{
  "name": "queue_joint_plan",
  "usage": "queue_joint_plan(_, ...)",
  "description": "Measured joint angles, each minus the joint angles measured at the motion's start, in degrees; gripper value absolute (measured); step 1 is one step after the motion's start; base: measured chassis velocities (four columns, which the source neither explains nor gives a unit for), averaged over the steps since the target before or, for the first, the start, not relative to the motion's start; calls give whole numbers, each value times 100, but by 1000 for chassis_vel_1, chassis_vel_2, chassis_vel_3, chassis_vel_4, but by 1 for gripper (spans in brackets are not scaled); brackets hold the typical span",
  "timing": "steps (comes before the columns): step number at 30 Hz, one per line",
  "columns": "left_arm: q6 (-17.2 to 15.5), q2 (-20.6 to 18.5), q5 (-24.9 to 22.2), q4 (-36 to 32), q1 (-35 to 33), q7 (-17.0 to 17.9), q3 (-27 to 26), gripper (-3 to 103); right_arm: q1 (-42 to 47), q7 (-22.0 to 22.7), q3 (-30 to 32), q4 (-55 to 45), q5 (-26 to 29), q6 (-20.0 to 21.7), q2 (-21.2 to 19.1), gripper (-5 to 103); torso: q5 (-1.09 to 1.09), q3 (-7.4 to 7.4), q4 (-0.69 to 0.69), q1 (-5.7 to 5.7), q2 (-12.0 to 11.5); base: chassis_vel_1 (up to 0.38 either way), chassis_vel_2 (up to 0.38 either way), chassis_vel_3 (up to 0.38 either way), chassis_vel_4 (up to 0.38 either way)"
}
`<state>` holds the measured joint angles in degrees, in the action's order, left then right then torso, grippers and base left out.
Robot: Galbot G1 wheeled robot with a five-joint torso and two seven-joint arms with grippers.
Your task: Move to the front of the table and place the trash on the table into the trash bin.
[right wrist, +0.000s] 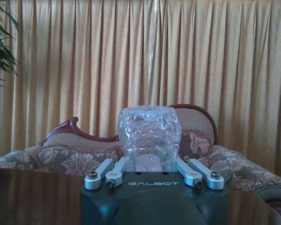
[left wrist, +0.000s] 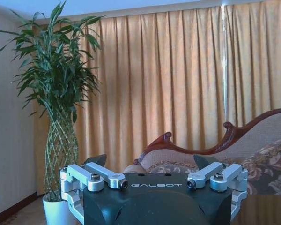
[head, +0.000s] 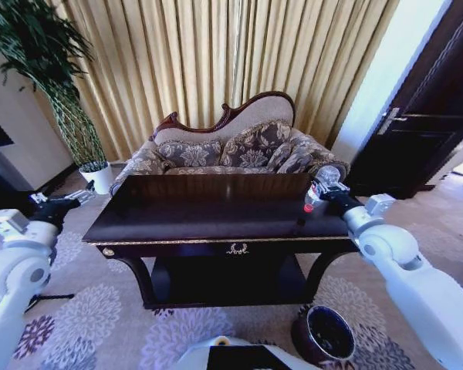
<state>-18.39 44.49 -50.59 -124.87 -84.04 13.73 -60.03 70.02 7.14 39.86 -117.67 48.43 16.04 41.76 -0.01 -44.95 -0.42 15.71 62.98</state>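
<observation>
Right gripper (head: 322, 193), held over the right end of the table (head: 208, 220), closed round a small clear bottle (head: 318, 190). In the right wrist view, fingers (right wrist: 113, 170) drawn in on both sides of the dimpled clear bottle (right wrist: 149, 137), its rounded base facing up. Seen from the head camera, red cap end low, so bottle's long axis roughly upright, across the gripper's reach rather than in line with it.

Outward from there: tabletop dark and glossy beneath the bottle; bottle held clear of the surface. Trash bin (head: 325, 335) on the carpet at the table's near right corner, below and nearer the robot than the gripper, black inside showing. So, by judgement, a pull back and down on the right side, well within that arm's side.

Left gripper (head: 71, 200) parked off the table's left end, fingers (left wrist: 97, 175) spread wide, holding nothing.
</observation>
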Motion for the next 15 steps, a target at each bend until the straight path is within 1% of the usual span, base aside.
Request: queue_joint_plan(15,12,-58,16,-3,-40,-53,15,100,84,33,109,-45,6,-49,51,26,-1,0,1,0,0,96,-98,-92,101)
